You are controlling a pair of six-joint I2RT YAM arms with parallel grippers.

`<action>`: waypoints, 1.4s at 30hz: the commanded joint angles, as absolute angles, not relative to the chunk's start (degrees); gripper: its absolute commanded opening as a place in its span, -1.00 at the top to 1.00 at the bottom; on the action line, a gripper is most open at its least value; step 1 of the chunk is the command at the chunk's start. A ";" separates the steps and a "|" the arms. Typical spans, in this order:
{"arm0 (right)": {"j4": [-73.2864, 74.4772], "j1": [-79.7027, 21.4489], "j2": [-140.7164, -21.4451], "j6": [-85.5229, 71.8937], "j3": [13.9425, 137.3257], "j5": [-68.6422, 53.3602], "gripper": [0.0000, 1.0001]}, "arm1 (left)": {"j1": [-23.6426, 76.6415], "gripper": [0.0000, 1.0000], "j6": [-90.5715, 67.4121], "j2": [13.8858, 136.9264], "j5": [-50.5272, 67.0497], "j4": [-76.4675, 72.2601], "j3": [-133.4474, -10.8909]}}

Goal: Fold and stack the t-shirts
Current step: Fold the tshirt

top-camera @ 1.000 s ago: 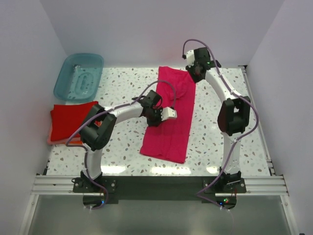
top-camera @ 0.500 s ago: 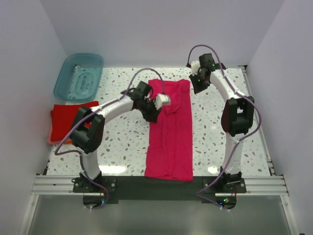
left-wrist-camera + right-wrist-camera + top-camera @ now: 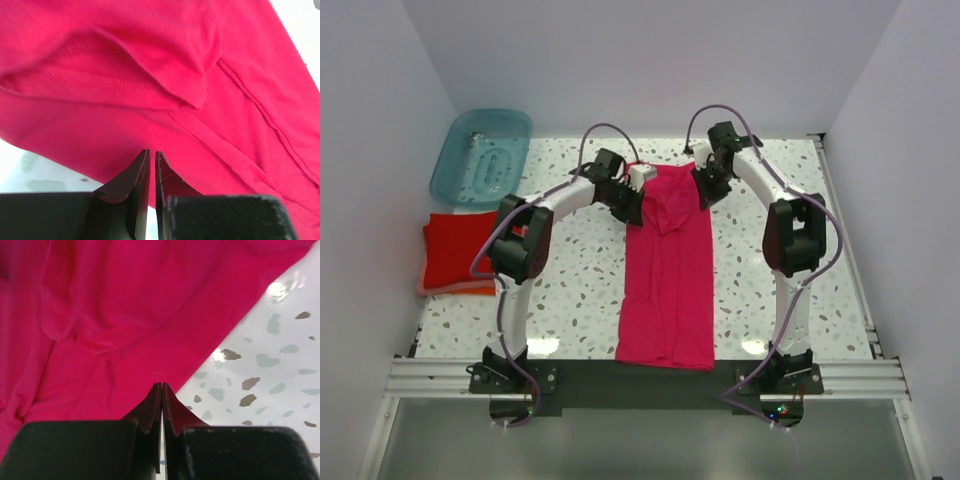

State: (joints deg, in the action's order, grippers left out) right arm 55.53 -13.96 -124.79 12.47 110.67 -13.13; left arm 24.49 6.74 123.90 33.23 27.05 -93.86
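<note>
At the far left corner sits a see-through teal plastic tub [image 3: 448,150] with round corners. Oval lines show on its bottom, and I cannot tell if anything is in it. Just in front of the tub, by the left edge, a red t-shirt [image 3: 460,245] lies folded into a flat square. It rests on an orange t-shirt [image 3: 452,288], and only a thin strip of the orange one peeks out.

The table [image 3: 570,290] is white with little dark specks and looks shiny.

The left gripper [image 3: 632,200] is at the far left corner of the pink t-shirt [image 3: 668,280], with its arm bent in a curve. Its black fingers [image 3: 141,172] are almost closed, with only a thin crack between them, and their tips hover over the cloth near its edge.

The pink t-shirt is soft and a bit wrinkly. It lies in the middle as a long strip, from the far side down to the near edge.

The right gripper [image 3: 703,190] is at the far right corner of the pink shirt, and its arm arches over too. Its fingers [image 3: 170,410] are pressed tight together above the edge of the cloth.
</note>
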 commanded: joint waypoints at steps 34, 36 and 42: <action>45.88 -16.26 -147.56 10.46 131.12 1.31 1.00 | 14.24 0.78 -1.31 145.28 31.37 27.86 -112.93; 45.62 -16.26 -148.80 10.72 133.05 2.19 1.00 | 13.71 0.77 -1.23 146.33 31.46 27.69 -114.78; 44.30 -16.26 -149.15 9.06 135.70 0.45 0.72 | 13.27 0.71 -0.26 147.74 29.88 27.60 -119.17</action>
